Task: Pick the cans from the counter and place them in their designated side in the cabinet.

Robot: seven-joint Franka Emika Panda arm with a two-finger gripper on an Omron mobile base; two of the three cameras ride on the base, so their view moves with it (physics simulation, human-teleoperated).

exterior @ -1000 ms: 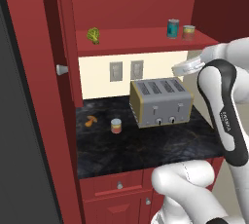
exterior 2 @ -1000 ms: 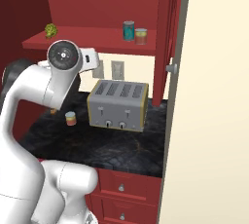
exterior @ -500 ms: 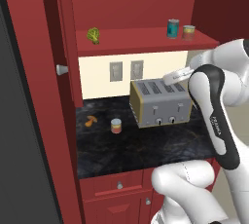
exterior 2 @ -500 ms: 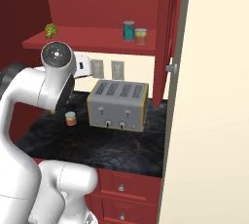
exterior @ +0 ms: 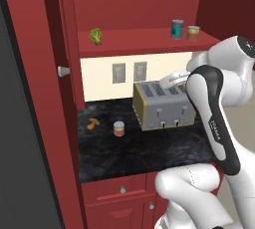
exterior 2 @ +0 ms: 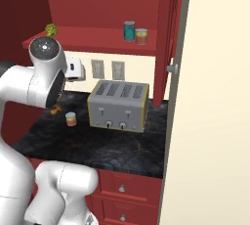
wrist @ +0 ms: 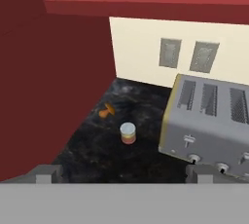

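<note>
Red/yellow can point(wrist: 128, 133) on tabletop point(wrist: 97, 150), left of toaster point(wrist: 214, 125), ahead of & between spread, empty fingers point(wrist: 46, 173) | teal can point(exterior: 177, 29) + another can point(exterior: 192, 33) on cabinet point(exterior: 124, 4) shelf above toaster | fingertips visible near frame btm; toaster's right end cropped

black counter point(exterior: 149, 156), toaster point(exterior: 163, 106), can point(exterior: 118, 129), orange item point(exterior: 92, 123)

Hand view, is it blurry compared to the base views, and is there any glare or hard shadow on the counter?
Hand view: soft and blocky; the can on the counter shows only blurred colour bands, and the toaster has fuzzy edges. Left base view: crisper, flat even lighting, no glare on the counter, only faint shading beside the can. Right base view: similar; the toaster casts a soft shadow.
</note>
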